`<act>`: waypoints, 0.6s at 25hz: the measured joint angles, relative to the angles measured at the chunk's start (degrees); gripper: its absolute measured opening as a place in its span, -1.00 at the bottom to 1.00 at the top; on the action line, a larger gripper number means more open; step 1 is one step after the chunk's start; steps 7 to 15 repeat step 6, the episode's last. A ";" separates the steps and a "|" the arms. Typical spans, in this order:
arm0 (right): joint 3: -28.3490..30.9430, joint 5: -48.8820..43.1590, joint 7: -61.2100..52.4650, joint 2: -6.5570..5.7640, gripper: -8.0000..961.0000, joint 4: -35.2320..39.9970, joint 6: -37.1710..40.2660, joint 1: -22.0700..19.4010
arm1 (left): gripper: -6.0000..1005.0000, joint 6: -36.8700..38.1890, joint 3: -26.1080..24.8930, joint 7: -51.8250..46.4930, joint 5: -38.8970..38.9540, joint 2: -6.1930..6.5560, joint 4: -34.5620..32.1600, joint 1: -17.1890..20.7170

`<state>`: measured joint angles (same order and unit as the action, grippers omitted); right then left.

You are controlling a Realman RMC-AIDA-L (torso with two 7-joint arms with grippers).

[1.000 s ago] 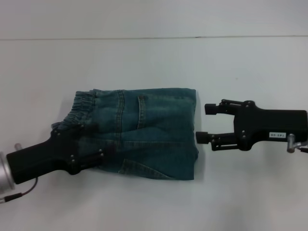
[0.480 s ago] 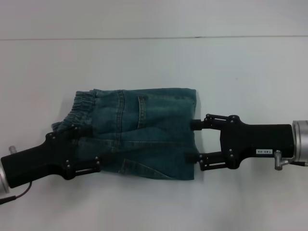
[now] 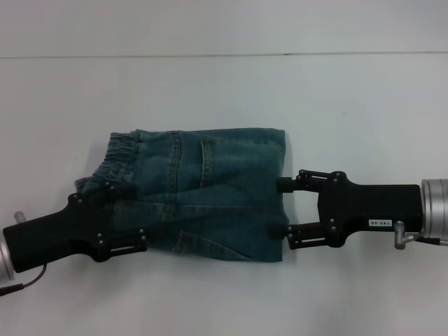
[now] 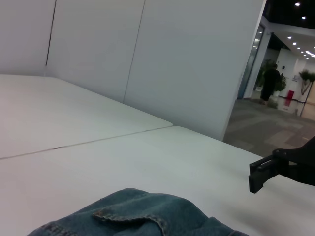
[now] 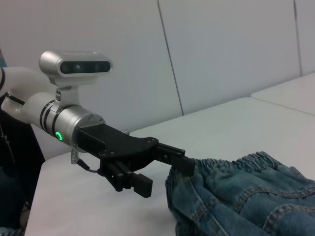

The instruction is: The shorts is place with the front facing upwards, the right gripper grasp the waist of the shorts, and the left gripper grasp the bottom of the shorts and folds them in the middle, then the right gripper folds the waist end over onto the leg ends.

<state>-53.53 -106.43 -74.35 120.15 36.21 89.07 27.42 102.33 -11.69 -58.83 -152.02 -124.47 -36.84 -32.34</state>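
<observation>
The blue denim shorts (image 3: 210,192) lie folded in half on the white table (image 3: 224,91). Their gathered waistband (image 3: 115,154) points left and the opposite end points right. My left gripper (image 3: 136,215) is at the waistband end, open, with one finger over the cloth and the other at the near edge. The right wrist view shows that left gripper (image 5: 160,172) with its upper finger above the waistband (image 5: 221,164). My right gripper (image 3: 288,210) is open, and its two fingers reach the right edge of the shorts. One fingertip of the right gripper (image 4: 263,173) shows beyond the denim (image 4: 138,216).
A seam in the table (image 3: 224,54) runs across the far side. White wall panels (image 4: 147,59) stand behind the table, with an open hallway (image 4: 285,73) past them. The robot's left wrist camera (image 5: 76,63) shows above the left arm.
My right gripper has moved left, from clear of the shorts to their right edge, still open. My left gripper has opened wider, staying in about the same place.
</observation>
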 joint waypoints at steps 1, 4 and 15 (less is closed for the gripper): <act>0.00 0.00 0.00 0.00 0.92 -0.15 -0.10 0.00 | 0.88 0.00 0.00 0.01 0.04 0.02 0.00 0.00; -0.05 0.00 0.00 0.00 0.92 -0.46 -0.23 0.00 | 0.88 0.00 0.00 0.24 0.15 0.02 0.04 0.05; -0.08 0.00 0.00 0.00 0.92 -0.53 -0.31 0.00 | 0.88 -0.01 0.00 0.30 0.26 0.02 0.18 0.06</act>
